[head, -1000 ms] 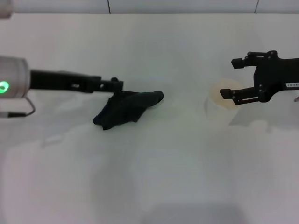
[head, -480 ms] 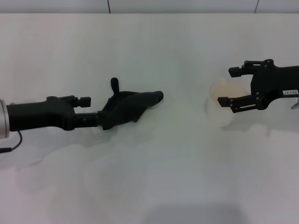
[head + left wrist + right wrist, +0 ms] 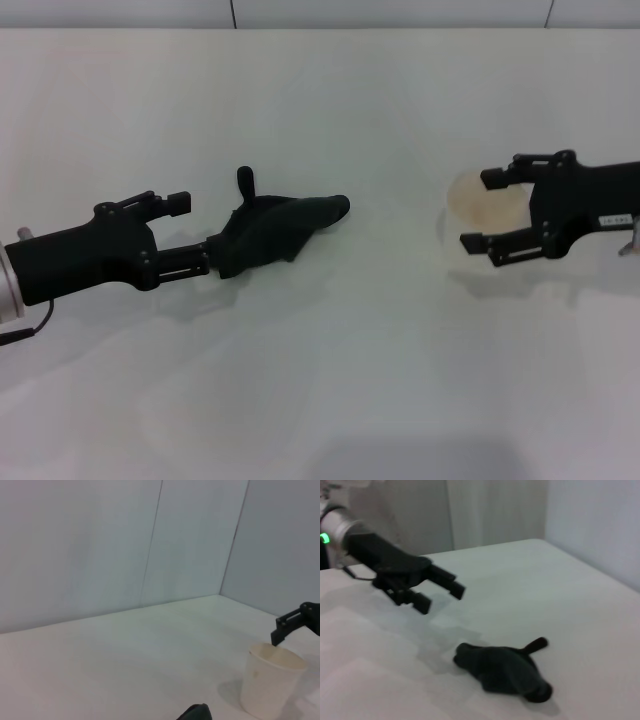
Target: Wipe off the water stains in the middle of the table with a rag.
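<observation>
On the smooth white table [image 3: 330, 380], a crumpled black rag [image 3: 272, 233] lies.

On the bench [image 3: 330, 380], the rag [image 3: 270, 232] lies left of centre; the cup [image 3: 487, 215] stands well apart to its right, seemingly upright.

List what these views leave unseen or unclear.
- Water stains: none visible on the table in any view; the rag may cover them.
- Rag: cut off by the left wrist view's edge.
- Cup: head view, partly hidden by the right hand.
- Left hand: absent from its own wrist view.
</observation>
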Tool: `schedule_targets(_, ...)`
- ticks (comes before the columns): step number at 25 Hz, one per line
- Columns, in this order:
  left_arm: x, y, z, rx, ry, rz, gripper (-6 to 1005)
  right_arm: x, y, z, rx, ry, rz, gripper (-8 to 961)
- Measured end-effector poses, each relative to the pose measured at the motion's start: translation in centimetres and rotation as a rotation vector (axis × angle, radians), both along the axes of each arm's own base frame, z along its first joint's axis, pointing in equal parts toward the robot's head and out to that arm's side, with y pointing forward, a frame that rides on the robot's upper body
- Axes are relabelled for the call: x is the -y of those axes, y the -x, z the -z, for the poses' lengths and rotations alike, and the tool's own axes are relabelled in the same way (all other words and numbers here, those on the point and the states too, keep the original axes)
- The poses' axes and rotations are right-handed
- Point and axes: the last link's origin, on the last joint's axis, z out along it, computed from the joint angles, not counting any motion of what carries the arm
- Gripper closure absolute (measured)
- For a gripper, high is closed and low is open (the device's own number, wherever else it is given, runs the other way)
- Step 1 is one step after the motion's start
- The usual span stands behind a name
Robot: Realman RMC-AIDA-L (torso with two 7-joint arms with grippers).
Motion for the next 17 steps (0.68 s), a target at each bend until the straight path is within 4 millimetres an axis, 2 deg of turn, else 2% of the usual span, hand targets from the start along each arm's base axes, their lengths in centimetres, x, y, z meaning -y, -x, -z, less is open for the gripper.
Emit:
schedule_targets(5,0.33,0.30,0.13,-0.007,0.008,-0.005,138,0.47,0.03,0.76,0.020,0.037,-0.014,81)
schedule_targets(17,0.75,0.58,0.41,-0.025,0.060,-0.009,138,0.68,-0.05,0.65,0.024,0.029,-0.037,81)
